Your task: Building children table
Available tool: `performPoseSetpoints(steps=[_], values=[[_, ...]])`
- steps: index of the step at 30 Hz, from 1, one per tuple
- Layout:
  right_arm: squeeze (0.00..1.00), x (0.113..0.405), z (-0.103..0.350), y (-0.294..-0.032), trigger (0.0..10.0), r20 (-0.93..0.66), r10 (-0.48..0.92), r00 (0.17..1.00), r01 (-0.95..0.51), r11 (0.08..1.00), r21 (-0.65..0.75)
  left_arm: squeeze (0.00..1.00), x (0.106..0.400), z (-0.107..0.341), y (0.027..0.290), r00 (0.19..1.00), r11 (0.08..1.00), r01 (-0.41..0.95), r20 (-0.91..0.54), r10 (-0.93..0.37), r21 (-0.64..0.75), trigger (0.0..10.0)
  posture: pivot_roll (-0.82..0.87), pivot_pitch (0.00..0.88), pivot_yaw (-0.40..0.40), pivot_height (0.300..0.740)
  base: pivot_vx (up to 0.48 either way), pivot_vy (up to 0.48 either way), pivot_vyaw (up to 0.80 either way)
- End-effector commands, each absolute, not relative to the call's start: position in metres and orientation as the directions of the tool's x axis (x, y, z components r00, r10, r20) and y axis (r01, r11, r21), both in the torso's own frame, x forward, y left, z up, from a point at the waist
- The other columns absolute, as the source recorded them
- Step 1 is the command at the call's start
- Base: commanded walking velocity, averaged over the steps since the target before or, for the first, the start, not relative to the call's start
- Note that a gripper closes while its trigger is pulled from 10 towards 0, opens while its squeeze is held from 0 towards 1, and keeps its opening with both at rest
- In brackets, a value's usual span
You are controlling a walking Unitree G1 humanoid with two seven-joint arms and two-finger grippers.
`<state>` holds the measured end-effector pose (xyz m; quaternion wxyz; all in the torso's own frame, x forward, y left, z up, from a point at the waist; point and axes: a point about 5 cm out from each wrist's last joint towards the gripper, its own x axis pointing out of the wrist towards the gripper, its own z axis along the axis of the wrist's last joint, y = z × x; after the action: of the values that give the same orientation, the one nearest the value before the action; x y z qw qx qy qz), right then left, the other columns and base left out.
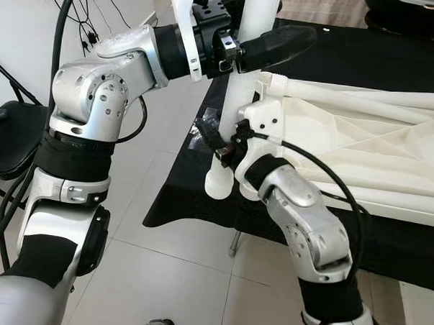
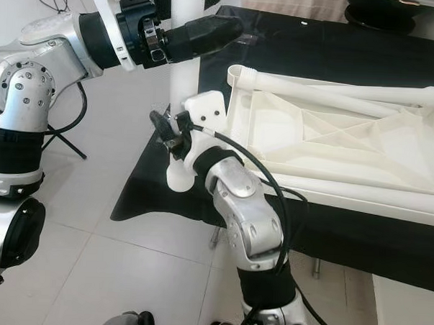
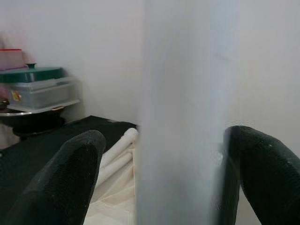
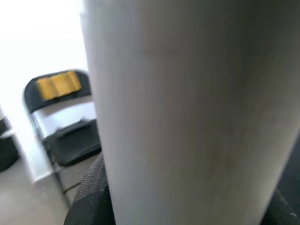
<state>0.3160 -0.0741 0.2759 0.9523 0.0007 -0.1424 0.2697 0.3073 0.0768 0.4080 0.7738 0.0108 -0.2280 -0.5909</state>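
Note:
A white tabletop (image 1: 361, 151) lies upside down on a black-covered table (image 1: 386, 242). At its near left corner a white table leg (image 1: 230, 98) is held up in the air. My left gripper (image 1: 264, 44) is open around the leg high up, one black finger (image 3: 70, 178) on each side of the leg (image 3: 185, 117). My right gripper (image 1: 222, 150) is shut on the same leg lower down, beside the corner socket (image 2: 205, 108). In the right wrist view the leg (image 4: 187, 112) is very close, with a black finger (image 4: 93, 197) against it.
Two more white legs (image 1: 364, 97) lie inside the tabletop. A black folding chair (image 1: 9, 139) stands on the tiled floor (image 1: 161, 275) to my left. Cables hang down the wall behind it. Lidded containers (image 3: 33, 79) sit at the table's far side.

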Motion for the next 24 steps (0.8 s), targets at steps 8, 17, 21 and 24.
performPoseSetpoints(steps=[8,17,21,24], values=[[0.00,0.342,0.302,-0.124,10.0,0.365,0.322,0.874,-0.313,0.946,-0.086,0.00,0.284,0.423,0.112,0.235,0.387,0.886,0.471,-0.850,0.257,10.0,0.05,0.171,-0.018,0.740,0.000,0.000,0.00],[0.00,0.357,0.313,-0.140,10.0,0.406,0.391,0.826,-0.411,0.911,-0.040,0.00,0.259,0.380,0.130,0.390,0.498,0.850,0.431,-0.814,0.170,10.0,0.06,0.197,-0.042,0.740,0.000,0.000,0.00],[0.00,0.334,0.313,-0.143,10.0,0.390,0.759,0.521,-0.797,0.596,-0.094,0.00,0.240,0.285,0.124,0.609,0.630,0.775,0.214,-0.763,0.041,10.0,0.06,0.224,-0.047,0.740,0.000,0.000,0.00],[0.00,0.322,0.301,-0.149,10.0,0.272,0.880,0.390,-0.872,0.447,-0.198,0.00,0.223,0.235,0.118,0.693,0.693,0.720,0.097,-0.715,-0.037,10.0,0.06,0.230,-0.046,0.740,0.000,0.000,0.00]])
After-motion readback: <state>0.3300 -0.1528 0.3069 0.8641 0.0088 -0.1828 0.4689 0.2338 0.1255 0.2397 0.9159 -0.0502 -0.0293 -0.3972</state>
